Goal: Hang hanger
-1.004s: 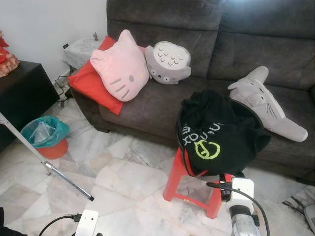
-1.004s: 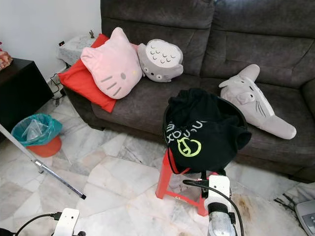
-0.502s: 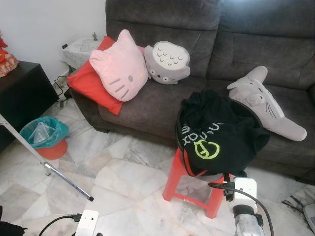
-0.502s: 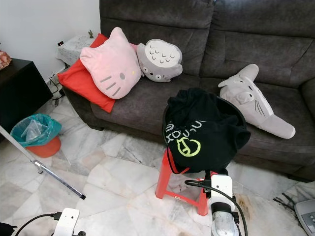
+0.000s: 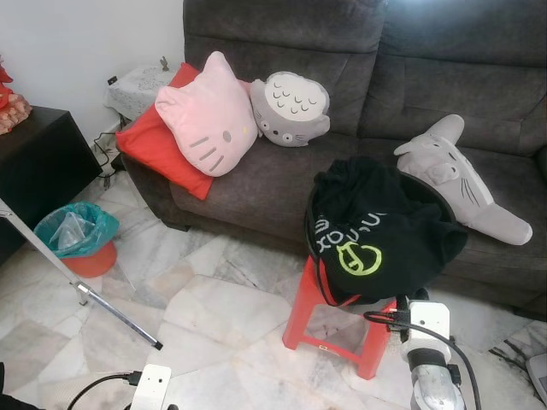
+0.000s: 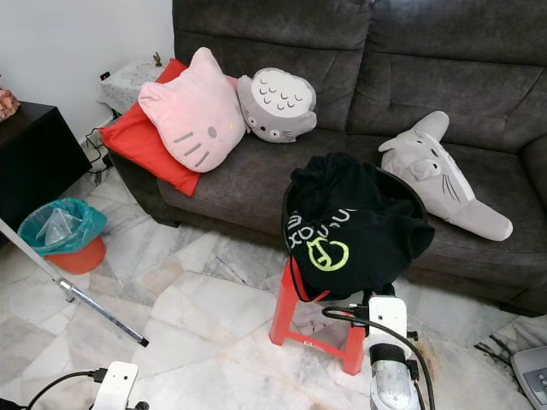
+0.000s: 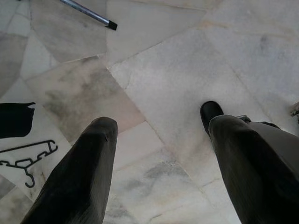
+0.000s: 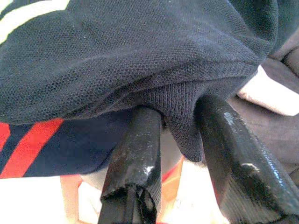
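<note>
Right gripper (image 8: 180,140) tips at the black garment's (image 5: 380,231) hem, jaws open around the fold. Red stool (image 5: 329,320) seat covered by a basket holding that garment. Black hanger (image 7: 25,158) beside the left jaws cut off at the picture's edge.

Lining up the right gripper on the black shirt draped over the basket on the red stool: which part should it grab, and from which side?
Take the black shirt by the hanging fold at its lower front edge, coming from below on the robot's side. That fold already droops between the right gripper fingers, while the rest lies heaped in the basket on the red stool.
</note>
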### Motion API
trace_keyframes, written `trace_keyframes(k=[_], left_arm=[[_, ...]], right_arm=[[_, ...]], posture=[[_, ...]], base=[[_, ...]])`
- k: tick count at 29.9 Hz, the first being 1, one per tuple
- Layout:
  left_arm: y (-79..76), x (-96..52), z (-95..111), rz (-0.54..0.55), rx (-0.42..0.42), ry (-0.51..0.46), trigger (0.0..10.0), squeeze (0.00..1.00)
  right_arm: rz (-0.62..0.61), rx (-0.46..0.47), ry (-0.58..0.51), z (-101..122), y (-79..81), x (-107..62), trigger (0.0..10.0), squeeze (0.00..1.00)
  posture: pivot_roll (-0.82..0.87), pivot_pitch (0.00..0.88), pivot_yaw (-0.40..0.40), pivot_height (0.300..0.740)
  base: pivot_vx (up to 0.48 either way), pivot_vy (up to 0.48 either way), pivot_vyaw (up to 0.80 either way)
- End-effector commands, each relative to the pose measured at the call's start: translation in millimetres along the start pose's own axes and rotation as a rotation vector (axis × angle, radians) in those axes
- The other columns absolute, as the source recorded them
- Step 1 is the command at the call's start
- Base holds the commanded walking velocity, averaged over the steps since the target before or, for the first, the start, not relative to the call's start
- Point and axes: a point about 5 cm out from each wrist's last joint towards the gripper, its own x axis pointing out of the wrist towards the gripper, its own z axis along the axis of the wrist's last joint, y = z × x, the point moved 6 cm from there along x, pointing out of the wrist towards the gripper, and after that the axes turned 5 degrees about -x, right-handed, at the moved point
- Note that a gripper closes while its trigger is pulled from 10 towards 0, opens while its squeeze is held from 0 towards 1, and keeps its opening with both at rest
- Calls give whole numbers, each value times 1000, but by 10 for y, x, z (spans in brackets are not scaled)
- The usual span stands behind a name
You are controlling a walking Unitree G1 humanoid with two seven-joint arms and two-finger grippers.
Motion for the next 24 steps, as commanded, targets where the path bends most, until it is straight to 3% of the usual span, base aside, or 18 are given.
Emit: trace_keyframes(k=[1, 10, 16, 24], left_arm=[[41, -4, -15, 16, -4, 2, 10000, 0], [37, -4, -16, 15, -5, 3, 10000, 0], [32, -4, -18, 11, -8, 4, 10000, 0], [22, -4, -21, 5, -12, 5, 10000, 0]], right_arm=[[6, -8, -27, 86, 14, 36, 0, 0], [30, -41, -151, 433, -22, 117, 0, 0], [25, -70, -319, 1005, -172, 294, 0, 0], [52, -65, -410, 1462, -247, 509, 0, 0]], posture=[[-86, 0, 33, 736], [-85, 0, 33, 736], [-88, 0, 33, 736], [-89, 0, 32, 736]], base=[[0, 0, 0], [0, 0, 0], [0, 0, 0], [0, 0, 0]])
